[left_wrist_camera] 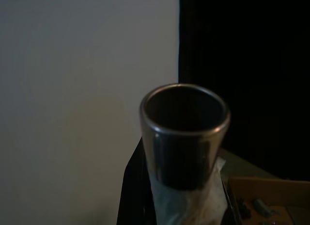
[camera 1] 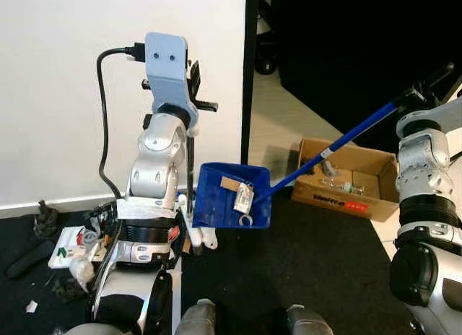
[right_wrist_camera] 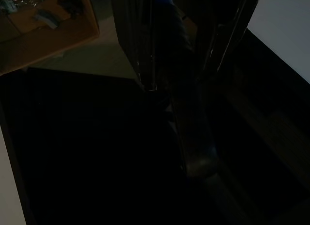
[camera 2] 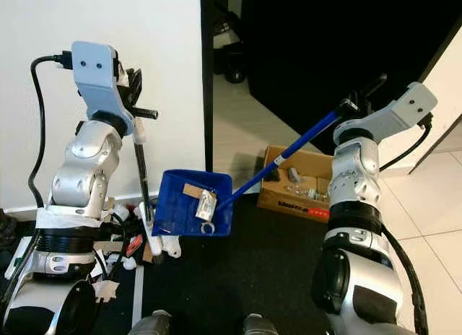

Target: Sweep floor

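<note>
A blue dustpan (camera 1: pixel 220 205) hangs tilted above the black floor mat, holding a cardboard scrap, a wrapper (camera 1: pixel 242 198) and a small ring. Its long blue handle (camera 1: pixel 332 149) rises to the right into my right gripper (camera 1: pixel 424 88), which is shut on it; the right wrist view is dark, with the handle (right_wrist_camera: pixel 167 11) between the fingers. My left gripper (camera 1: pixel 195 86), raised by the white wall, is shut on the upright black broom pole (camera 1: pixel 190 169). The left wrist view looks at the pole's open metal top (left_wrist_camera: pixel 185 133), wrapped in white tape below.
An open cardboard box (camera 1: pixel 361 201) with bits of trash stands on the light floor, right of the dustpan. Loose clutter (camera 1: pixel 72 252) lies by the wall at the left. White pieces (camera 1: pixel 203 237) sit at the pole's foot. A dark doorway (camera 1: pixel 346 46) opens beyond.
</note>
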